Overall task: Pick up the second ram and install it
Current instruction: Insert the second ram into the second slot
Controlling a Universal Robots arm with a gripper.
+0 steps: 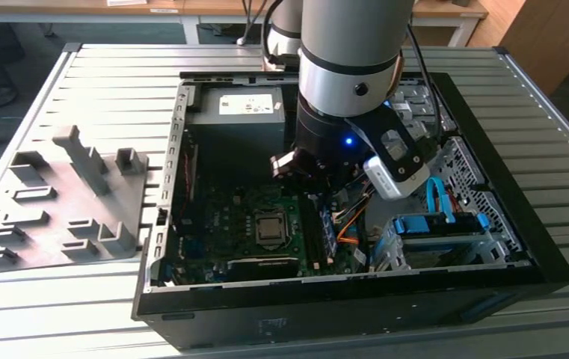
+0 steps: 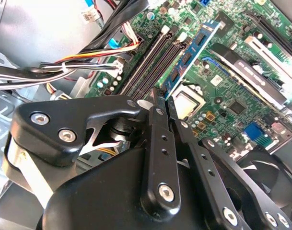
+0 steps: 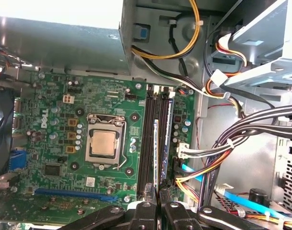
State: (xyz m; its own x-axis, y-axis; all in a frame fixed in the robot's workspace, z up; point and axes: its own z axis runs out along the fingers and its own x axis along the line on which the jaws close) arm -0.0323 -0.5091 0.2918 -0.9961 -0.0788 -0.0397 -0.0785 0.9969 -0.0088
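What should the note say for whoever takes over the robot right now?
Hand: shut on one end of the memory stick, inside the open computer case.
Stick: already picked up. It lies in line with the long black slots on the green board.
Done: the pick-up and the carry to the slots.
Left: I cannot tell whether the stick is pushed fully in. The hand has not let go yet.

An open computer case (image 1: 523,247) rests on a slatted table (image 1: 95,299) beside a grey fixture (image 1: 65,202).
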